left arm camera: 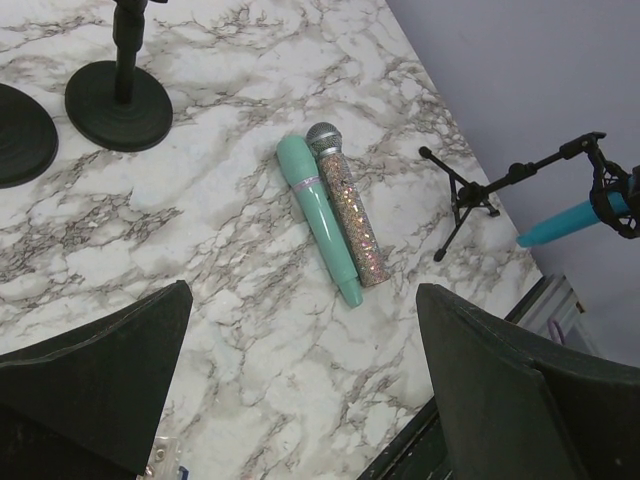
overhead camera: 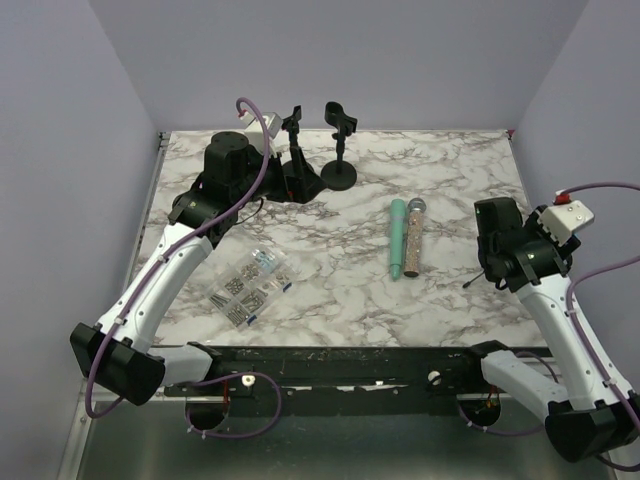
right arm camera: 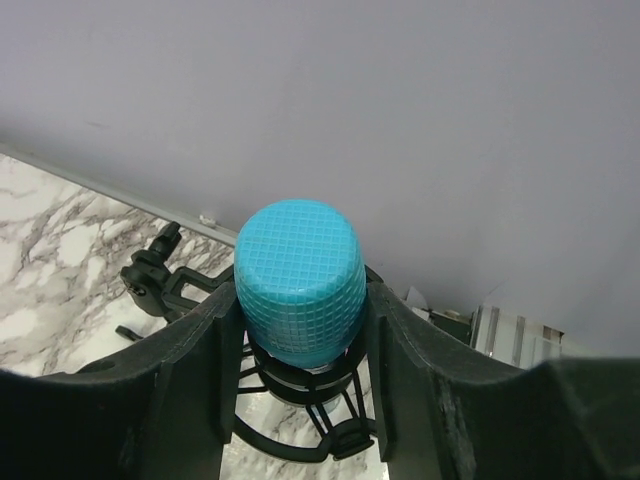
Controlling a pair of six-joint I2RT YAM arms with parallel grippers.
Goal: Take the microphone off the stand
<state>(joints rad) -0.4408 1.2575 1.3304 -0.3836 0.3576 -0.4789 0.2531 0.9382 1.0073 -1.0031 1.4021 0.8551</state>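
Note:
A blue microphone sits head-up in a black shock mount on a small black tripod stand. My right gripper is shut on the microphone's blue mesh head, one finger on each side. In the top view the right gripper hides the microphone, and only a tripod leg shows. In the left wrist view the blue body pokes out of the mount at the right edge. My left gripper is open and empty, held above the table near the back left.
A teal microphone and a glitter microphone lie side by side mid-table. Two black round-base stands stand at the back. A clear box of small parts lies front left. Purple walls surround the table.

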